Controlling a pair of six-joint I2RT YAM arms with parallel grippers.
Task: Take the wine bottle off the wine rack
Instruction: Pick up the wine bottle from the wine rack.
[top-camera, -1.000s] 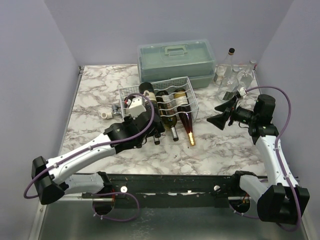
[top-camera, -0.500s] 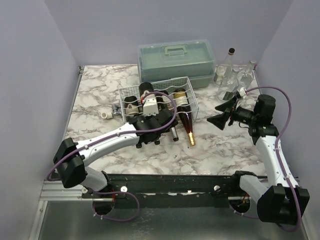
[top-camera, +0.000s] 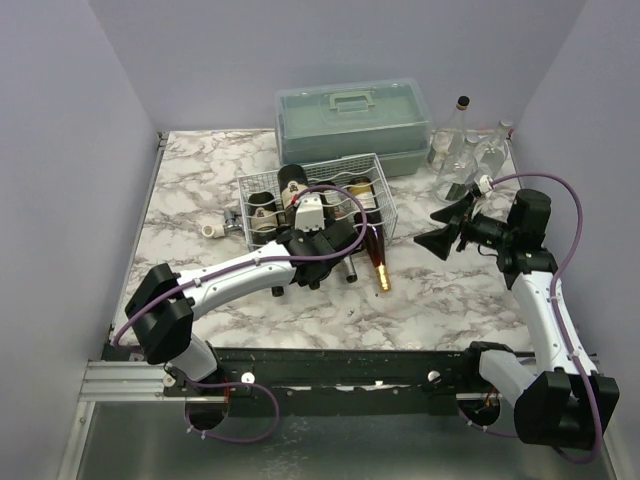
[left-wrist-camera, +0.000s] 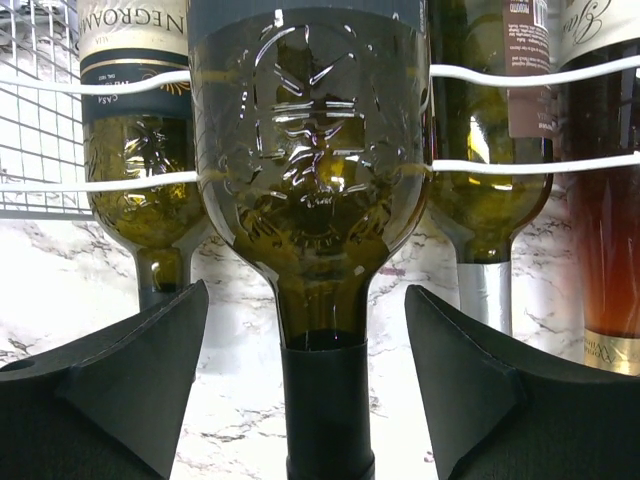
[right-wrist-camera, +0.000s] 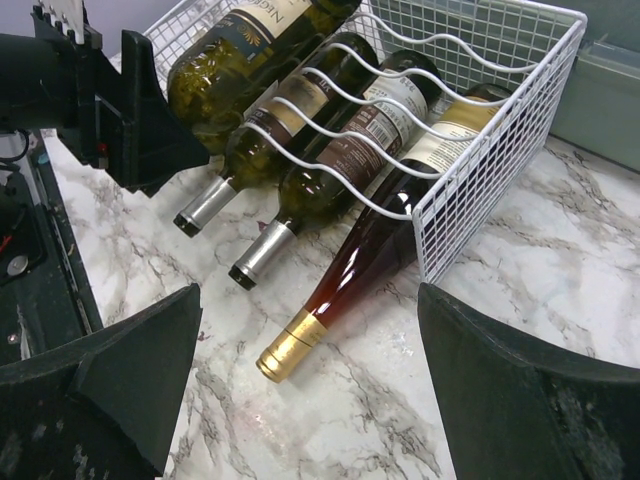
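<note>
Left gripper (left-wrist-camera: 305, 295) spread wide, wine bottle (left-wrist-camera: 310, 170) neck between its fingers, untouched. Right gripper (right-wrist-camera: 310, 295) spread wide, empty, wine rack (right-wrist-camera: 500, 140) ahead

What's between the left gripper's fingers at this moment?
The dark-capped neck of a green wine bottle, with gaps on both sides; the left wrist view shows it.

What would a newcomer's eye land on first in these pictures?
At the centre of the marble table, a white wire rack holds wine bottles lying down. The left pincer straddles the neck of an embossed green bottle without touching it. The right pincer hangs open to the rack's right.
</note>
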